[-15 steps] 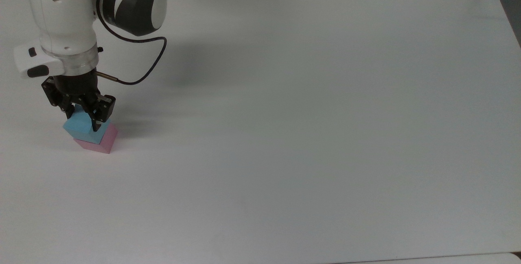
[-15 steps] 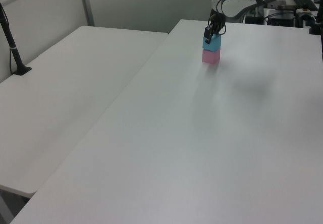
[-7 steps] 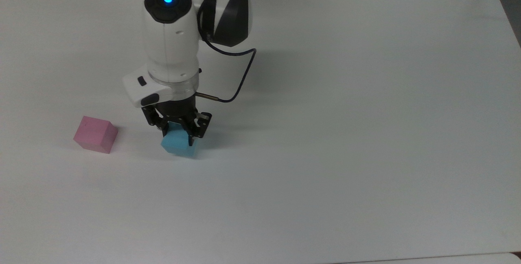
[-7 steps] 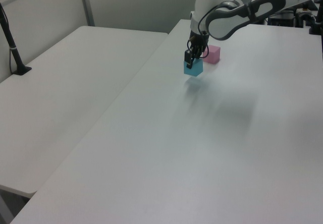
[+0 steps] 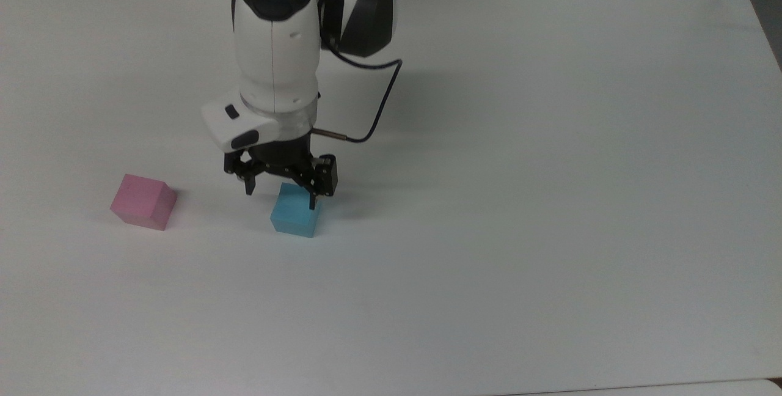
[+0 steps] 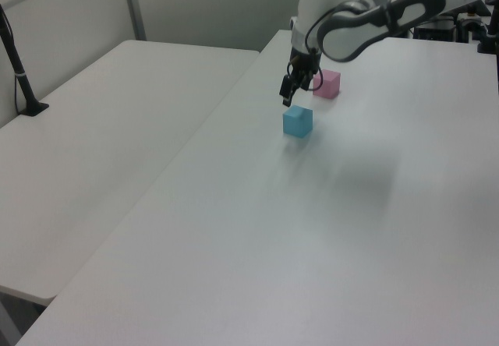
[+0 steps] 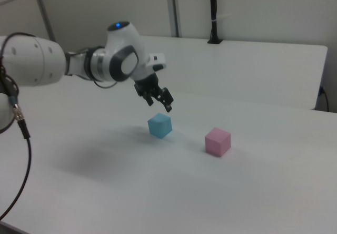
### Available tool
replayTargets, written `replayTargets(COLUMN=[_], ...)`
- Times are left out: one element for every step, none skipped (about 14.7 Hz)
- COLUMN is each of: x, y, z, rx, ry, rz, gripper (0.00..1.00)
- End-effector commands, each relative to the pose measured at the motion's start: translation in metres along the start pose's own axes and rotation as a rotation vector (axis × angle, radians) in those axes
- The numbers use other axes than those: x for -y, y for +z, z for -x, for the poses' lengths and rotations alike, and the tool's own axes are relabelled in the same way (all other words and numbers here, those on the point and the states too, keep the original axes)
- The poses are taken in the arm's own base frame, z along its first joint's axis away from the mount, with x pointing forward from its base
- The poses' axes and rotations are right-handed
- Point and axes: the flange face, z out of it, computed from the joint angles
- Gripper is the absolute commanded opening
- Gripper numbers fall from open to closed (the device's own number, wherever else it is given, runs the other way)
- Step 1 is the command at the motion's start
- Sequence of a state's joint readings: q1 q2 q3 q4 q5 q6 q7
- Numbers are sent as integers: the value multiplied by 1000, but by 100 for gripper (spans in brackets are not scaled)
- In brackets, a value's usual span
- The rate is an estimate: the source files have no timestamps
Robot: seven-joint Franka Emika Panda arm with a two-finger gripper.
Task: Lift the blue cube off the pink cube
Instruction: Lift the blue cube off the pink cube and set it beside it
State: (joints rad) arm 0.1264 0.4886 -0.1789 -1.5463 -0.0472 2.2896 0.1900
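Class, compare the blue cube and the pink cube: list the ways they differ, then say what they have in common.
Colour: the blue cube is light sky blue; the pink cube is pale pink.
Place: in the top view the blue cube lies to the right of the pink cube, with bare table between them.
Nearness to the arm: the open gripper hangs just above the blue cube; the pink cube sits off to the side.
Shared: both rest on the table, look about the same size and have plain matte faces.

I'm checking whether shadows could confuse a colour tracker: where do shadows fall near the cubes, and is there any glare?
Top view: the blue cube throws a faint shadow to the top view's right, as does the pink cube; no glare on the table. Right view: a soft arm shadow darkens the table at the right view's left of the blue cube.
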Motion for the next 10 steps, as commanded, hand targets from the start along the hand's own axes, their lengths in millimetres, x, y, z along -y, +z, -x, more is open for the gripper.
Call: replayTargets(x=[-2, -1, -7, -9, -12, -11, -5, -2, -5, -9], y=[-95, -112, -134, -146, -152, -158, -166, -171, -179, -185], z=[24, 31, 43, 50, 58, 64, 69, 75, 77, 79], rx=[97, 137, 191, 229, 272, 295, 305, 324, 321, 324], ry=[-54, -77, -94, -105, -111, -115, -128, -135, -132, -128], rz=[5, 5, 3, 2, 4, 2, 1, 1, -1, -2], gripper=[100, 100, 100, 100, 100, 100, 100, 100, 100, 100])
